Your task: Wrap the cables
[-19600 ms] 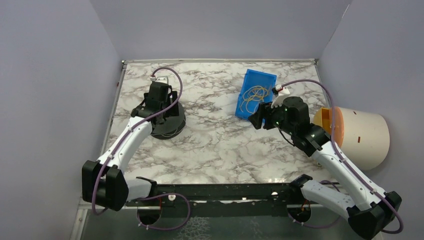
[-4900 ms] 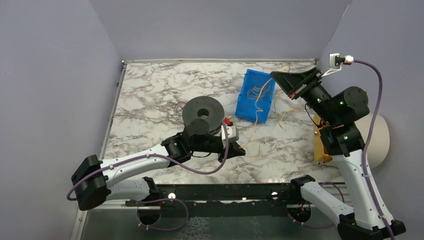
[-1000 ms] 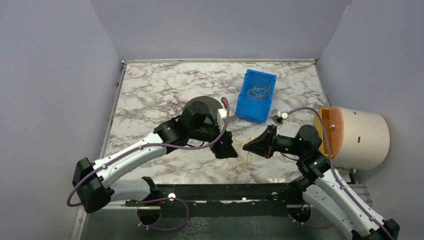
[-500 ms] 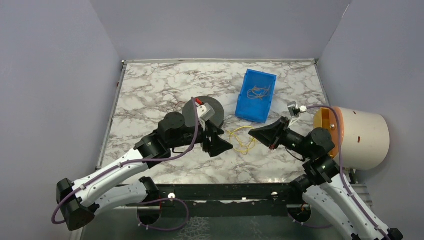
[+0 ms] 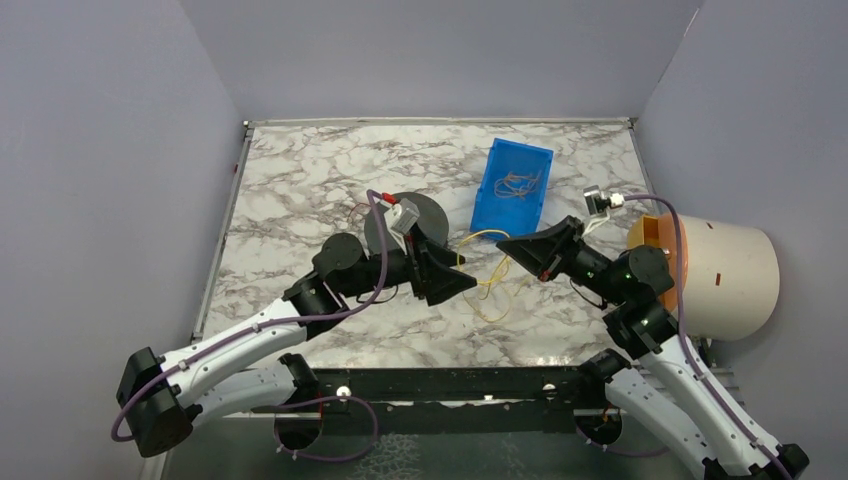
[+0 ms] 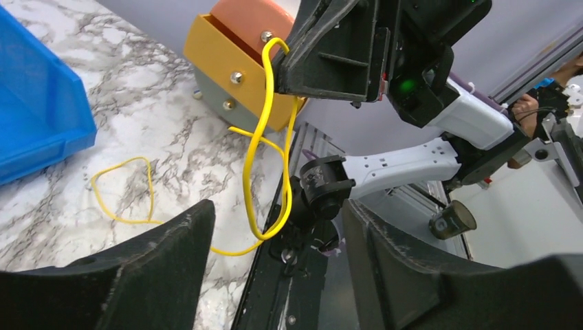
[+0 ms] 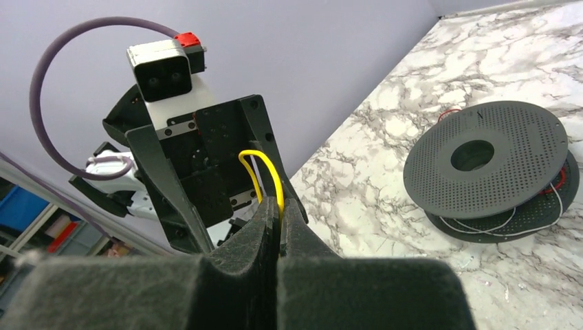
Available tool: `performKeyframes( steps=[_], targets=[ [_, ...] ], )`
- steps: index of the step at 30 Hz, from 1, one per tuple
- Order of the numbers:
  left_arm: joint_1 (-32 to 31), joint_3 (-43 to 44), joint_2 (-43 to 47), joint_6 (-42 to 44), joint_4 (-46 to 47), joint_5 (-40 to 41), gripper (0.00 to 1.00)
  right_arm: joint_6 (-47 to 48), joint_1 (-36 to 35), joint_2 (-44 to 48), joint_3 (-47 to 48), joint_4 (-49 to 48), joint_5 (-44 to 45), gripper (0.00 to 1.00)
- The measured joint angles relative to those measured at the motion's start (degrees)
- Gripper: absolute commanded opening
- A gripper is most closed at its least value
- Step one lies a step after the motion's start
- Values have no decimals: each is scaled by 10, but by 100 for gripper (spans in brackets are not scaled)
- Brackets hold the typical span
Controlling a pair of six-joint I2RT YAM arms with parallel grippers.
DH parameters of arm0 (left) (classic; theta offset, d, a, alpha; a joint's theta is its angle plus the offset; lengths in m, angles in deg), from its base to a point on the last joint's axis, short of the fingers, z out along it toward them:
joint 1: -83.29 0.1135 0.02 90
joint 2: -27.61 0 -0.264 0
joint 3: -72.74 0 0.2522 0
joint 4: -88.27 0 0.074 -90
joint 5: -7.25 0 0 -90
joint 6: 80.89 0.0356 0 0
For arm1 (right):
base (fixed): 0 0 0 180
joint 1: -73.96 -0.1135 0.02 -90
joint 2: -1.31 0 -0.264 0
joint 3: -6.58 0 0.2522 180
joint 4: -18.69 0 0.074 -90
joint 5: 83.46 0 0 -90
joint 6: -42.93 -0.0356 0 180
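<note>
My right gripper [image 5: 503,243] [image 7: 278,206] is shut on a thin yellow cable [image 5: 487,300] [image 6: 258,148] [image 7: 265,159] and holds it up above the marble table [image 5: 300,170]. The cable hangs from it in a long loop, and its tail lies on the table. My left gripper [image 5: 462,285] [image 6: 278,206] faces the right one with its jaws open. The low end of the hanging loop sits between the left fingers [image 6: 137,275] without touching them. A black perforated spool [image 5: 425,212] [image 7: 488,151] lies behind the left arm, with thin white and red wires under it.
A blue bin [image 5: 515,190] [image 6: 41,117] holding several more cables stands at the back, right of centre. A cream cylinder with an orange and yellow face [image 5: 710,270] [image 6: 240,75] lies at the right edge. Purple walls close in three sides.
The right gripper has risen and drawn the yellow cable up out of the blue bin. The left gripper has moved right toward it, so the loop now hangs between its open jaws.
</note>
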Motion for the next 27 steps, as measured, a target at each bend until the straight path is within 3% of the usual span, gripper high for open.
performKeyframes(
  steps=[7, 15, 17, 27],
  targets=[
    [0, 0, -31, -29, 59, -19, 53, -14, 0, 6, 0, -21, 4, 1],
    [-1, -8, -36, -54, 114, -31, 16, -21, 0, 23, 0, -35, 15, 1],
    [-2, -8, -38, -59, 124, -37, 0, -23, 0, 26, 0, -36, 17, 1],
    [-2, -8, -46, -63, 135, -59, 0, -3, 0, 53, -1, -16, 25, 1]
  ],
)
